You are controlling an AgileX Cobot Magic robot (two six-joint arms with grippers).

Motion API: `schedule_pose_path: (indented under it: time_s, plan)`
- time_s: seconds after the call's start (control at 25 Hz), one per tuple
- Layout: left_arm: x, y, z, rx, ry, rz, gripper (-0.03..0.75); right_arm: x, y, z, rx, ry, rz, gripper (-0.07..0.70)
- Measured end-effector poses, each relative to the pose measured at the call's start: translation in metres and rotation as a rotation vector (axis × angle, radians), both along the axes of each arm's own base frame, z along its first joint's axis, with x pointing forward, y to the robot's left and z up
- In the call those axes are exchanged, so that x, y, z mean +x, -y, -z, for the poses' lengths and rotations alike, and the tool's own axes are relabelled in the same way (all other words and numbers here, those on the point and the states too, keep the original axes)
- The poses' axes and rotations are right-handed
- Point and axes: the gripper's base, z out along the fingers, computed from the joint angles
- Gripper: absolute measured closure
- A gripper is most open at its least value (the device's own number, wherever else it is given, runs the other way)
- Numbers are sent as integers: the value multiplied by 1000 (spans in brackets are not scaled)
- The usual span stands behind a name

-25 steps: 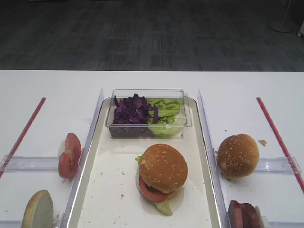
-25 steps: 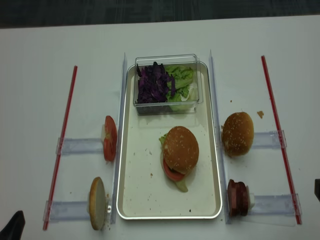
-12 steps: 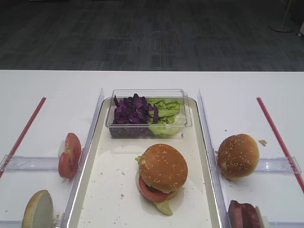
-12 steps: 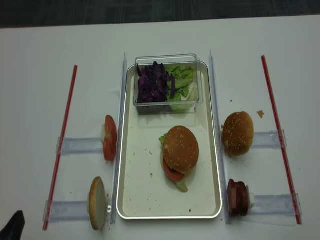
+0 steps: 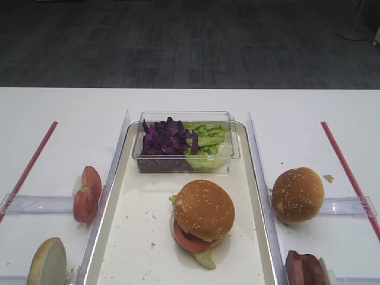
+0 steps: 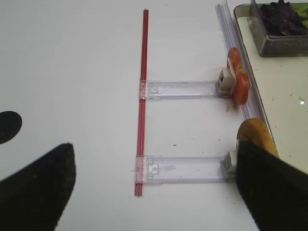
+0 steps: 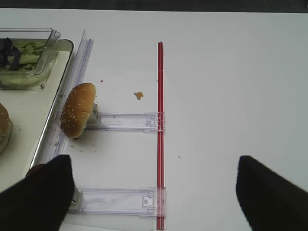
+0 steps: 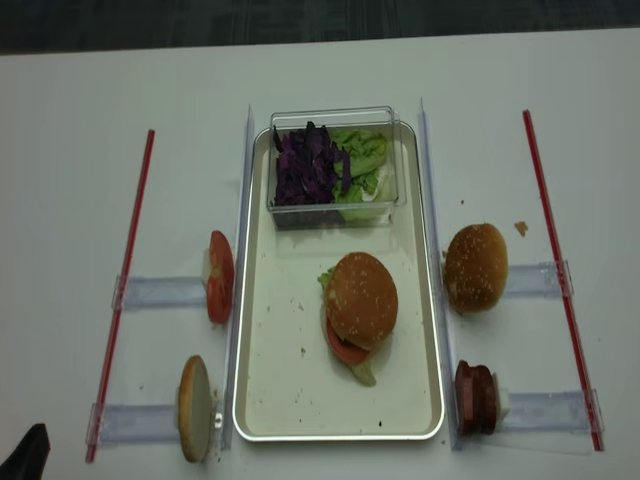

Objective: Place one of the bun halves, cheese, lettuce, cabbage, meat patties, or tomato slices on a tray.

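On my right wrist feed the right gripper [image 7: 154, 192] has its fingers [image 7: 36, 197] spread as wide as they go, two dark blurred shapes at the bottom corners with a clear plastic holder and a red strip on the table [image 7: 231, 86] between them, holding nothing. The left gripper [image 6: 159, 192] looks the same on its own feed: dark fingers [image 6: 33, 187] far apart and holding nothing. The right-hand one overlaps my view of a bun half [image 6: 255, 137]; I cannot tell whether it touches.

Outward from the right fingers, a domed sesame bun [image 7: 78, 116] stands on edge against a clear plastic holder [image 7: 127, 121], beside a thin red strip [image 7: 160, 125] with a crumb [image 7: 138, 95] near it. Outward from the left fingers, a glossy tomato slice [image 6: 237, 82] stands on edge at the tray side of its holder.

The overhead views give what the wrists miss. The cream tray [image 8: 290, 390], shiny-rimmed and crumb-speckled, carries an assembled burger [image 8: 360, 305]: seeded dome on top, tomato and a lettuce leaf peeking out below. At the tray's far end a clear tub [image 8: 335, 165] holds purple cabbage [image 8: 305, 165] on its left and crinkled lettuce [image 8: 362, 160] on its right. Meat patties [image 8: 476, 395] stand just right of the tray. Only a dark tip of the left gripper shows in the overhead's lower left corner.
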Motion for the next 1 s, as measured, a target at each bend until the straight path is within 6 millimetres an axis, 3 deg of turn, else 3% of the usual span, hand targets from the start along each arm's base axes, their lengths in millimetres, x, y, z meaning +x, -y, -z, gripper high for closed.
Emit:
schedule_pose_path:
  time_s: [1.0]
  plan:
    - [0, 0, 0, 0, 0, 0, 97, 1, 0, 4, 20, -21, 10, -60]
